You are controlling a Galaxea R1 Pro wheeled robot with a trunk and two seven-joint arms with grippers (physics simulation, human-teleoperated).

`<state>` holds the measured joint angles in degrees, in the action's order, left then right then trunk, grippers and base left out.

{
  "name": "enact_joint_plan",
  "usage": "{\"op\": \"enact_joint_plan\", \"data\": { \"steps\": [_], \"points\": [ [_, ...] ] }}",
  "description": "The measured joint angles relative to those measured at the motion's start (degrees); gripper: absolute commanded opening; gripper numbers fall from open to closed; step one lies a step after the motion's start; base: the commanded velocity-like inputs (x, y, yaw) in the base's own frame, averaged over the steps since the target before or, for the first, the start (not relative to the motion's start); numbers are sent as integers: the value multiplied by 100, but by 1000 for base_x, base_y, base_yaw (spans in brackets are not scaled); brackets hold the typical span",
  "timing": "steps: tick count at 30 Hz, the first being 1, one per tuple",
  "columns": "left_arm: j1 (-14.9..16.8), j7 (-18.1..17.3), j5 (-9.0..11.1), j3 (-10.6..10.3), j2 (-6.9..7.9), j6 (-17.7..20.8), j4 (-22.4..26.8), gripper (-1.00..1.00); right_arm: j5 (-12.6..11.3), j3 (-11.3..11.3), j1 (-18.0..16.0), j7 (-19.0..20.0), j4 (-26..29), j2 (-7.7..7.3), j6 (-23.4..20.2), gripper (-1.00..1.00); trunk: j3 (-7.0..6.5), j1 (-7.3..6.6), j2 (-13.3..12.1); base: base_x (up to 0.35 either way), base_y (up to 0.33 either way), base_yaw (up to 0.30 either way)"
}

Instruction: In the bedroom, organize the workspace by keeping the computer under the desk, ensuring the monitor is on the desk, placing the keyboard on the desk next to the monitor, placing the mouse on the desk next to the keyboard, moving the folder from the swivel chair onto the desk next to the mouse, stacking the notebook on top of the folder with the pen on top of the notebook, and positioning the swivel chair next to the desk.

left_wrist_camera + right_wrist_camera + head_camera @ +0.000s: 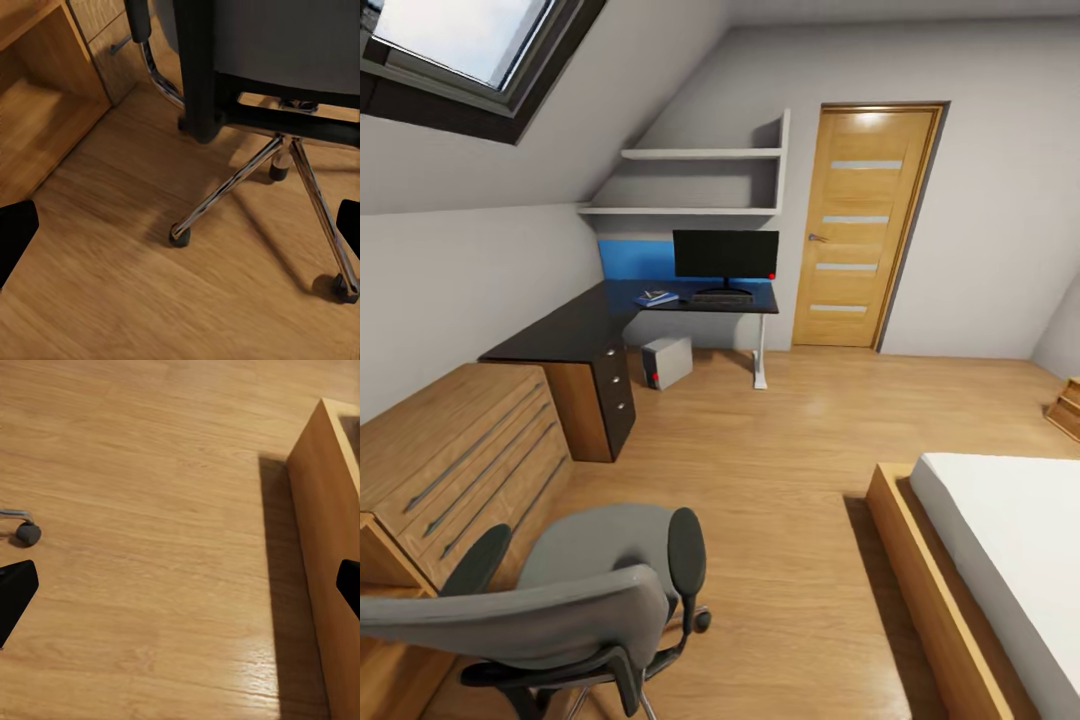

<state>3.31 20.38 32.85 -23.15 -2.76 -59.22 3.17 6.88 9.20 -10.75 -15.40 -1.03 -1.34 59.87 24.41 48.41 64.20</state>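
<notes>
Your grey padded swivel chair (595,590) sits near, well apart from the far black L-shaped desk (575,325), so it likely needs moving there. Both grippers, left (180,225) and right (180,585), hang spread and empty over the wood floor (150,472).

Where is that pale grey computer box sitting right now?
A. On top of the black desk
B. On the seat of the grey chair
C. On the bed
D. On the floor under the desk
D: in the head view the computer stands on the wood floor beneath the desk, below and left of the monitor that sits on top.
</notes>
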Motion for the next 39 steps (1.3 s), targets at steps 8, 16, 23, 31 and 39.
{"op": "enact_joint_plan", "data": {
  "steps": [8, 16, 23, 31, 39],
  "points": [
    [0, -1, 0, 1, 0, 3, 0, 100, 0, -5, 0, 0, 0, 2, 1, 100, -3, 0, 0, 24, 169, -8],
    [0, -1, 0, 0, 3, 7, -1, 100, 0, -3, 0, 0, 0, 2, 1, 100, -3, 0, 0, 6, 31, -1],
    [0, -2, 0, 0, 8, 3, 0, 100, 0, 0, 0, 0, 0, 2, 0, 100, -3, 0, 0, 6, 79, 0],
    [0, 0, 0, 1, 12, 6, -4, 100, 0, 0, 0, 0, 0, 5, 1, 100, -3, 0, 0, 38, 104, 0],
    [0, -3, 0, 1, 12, 5, -8, 100, 0, 0, 0, 0, 0, 3, 1, 100, -3, 0, 0, 5, 13, 0]
  ]
}}
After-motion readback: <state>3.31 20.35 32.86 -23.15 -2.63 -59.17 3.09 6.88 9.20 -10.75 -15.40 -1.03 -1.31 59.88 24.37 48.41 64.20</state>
